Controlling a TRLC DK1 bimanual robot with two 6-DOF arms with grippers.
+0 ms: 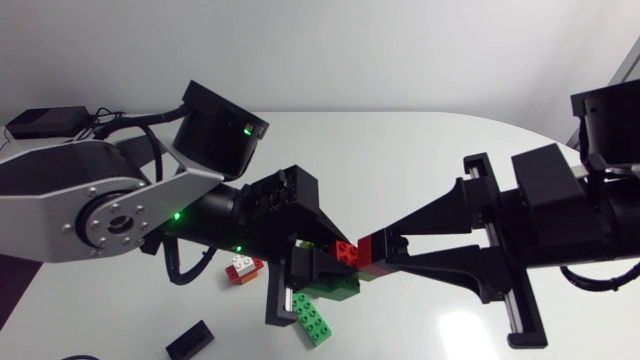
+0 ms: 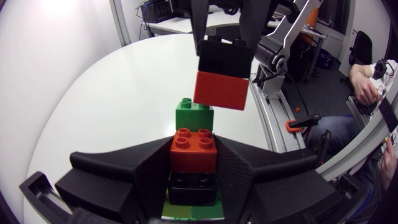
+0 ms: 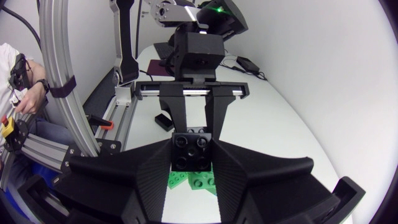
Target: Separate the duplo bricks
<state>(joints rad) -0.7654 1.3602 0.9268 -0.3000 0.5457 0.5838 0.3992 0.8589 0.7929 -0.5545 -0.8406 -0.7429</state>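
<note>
the left gripper (image 2: 193, 164), a pair of broad matte black wedge fingers, is clamped from both sides on a stack of plastic duplo bricks (image 2: 193, 155) and holds it above the white round-edged table (image 1: 420, 140). in the left wrist view the stack shows a red four-stud brick (image 2: 193, 142) between the fingertips, a black studded brick (image 2: 193, 186) nearer the wrist and a green brick (image 2: 194, 113) at the far end, past the fingertips.

the right gripper (image 1: 378, 250) comes in from the opposite side and meets the left one over the middle of the table. its fingers are narrow and pinch a black brick joined to a red brick (image 2: 222, 76), with the black one deeper between the fingers. this pair sits tilted, just off the green end of the stack. whether they touch cannot be told. in the right wrist view only the pair's black top with its round studs shows between the fingers.

on the table under the left gripper lies a loose bright green oblong brick (image 1: 312, 320). near it, beneath the left arm, sits a small white and red brick cluster (image 1: 241, 270). a small black rectangular block (image 1: 190, 341) lies near the table's front edge, and a black box with cables (image 1: 45, 122) rests at the far left corner.
</note>
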